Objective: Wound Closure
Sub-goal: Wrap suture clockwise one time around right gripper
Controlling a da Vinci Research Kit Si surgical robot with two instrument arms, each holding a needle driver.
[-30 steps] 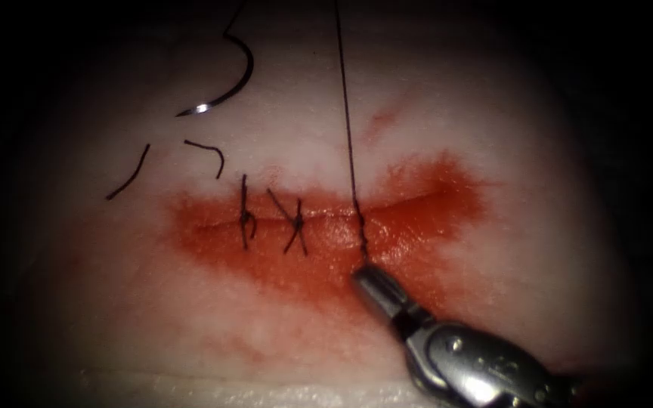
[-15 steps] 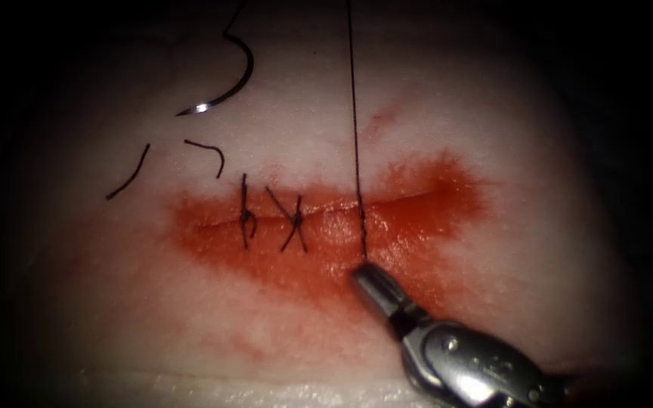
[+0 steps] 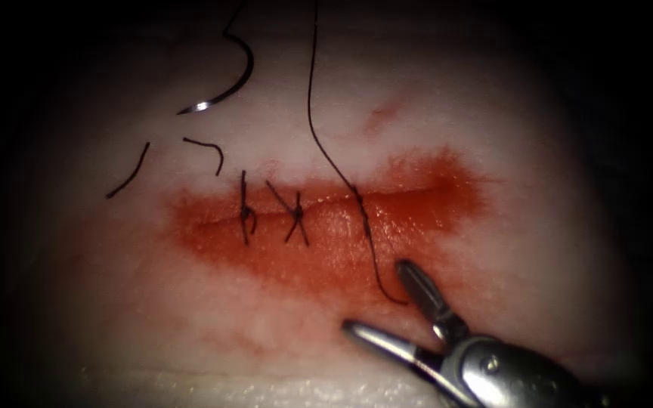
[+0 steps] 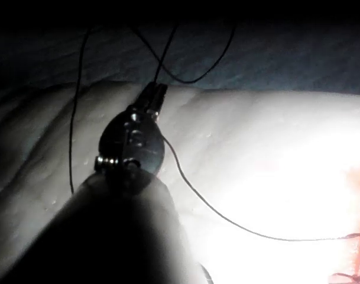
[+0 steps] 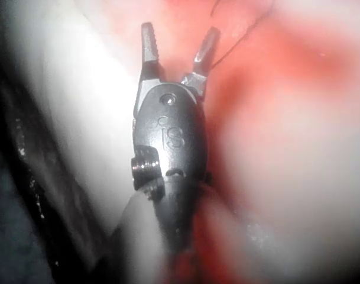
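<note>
1. Thread (image 3: pixel 317 143) runs down from the far edge of the endoscope view, crosses the cut (image 3: pixel 410 198) at a third stitch, and ends in a loose curl just beside the right tool (image 3: pixel 378 301). It lies slack in a soft curve, so I judge it light, limp and easy to drag or snag.
2. Right tool: its jaws stand wide apart and hold nothing; one jaw tip sits touching or nearly touching the thread's free end, on the near side of the cut.
3. Left tool (image 4: pixel 155 96) is clamped on the thread in the left wrist view, well away from the cut, with thread looping beyond its tip.
4. Needle (image 3: pixel 224 91) lies free on the pale tissue (image 3: pixel 493 98) beyond the cut and to its left, held by neither tool and not in the tissue. It looks stiff, thin and slippery; I would take it on the body of the curve, away from the shiny point.
5. Two finished stitches (image 3: pixel 270 215) sit left of the third, and two cut ends of thread (image 3: pixel 166 162) lie on the tissue nearby.
6. Red fluid (image 3: pixel 326 249) wets the tissue around the cut, so the thread there probably clings.
</note>
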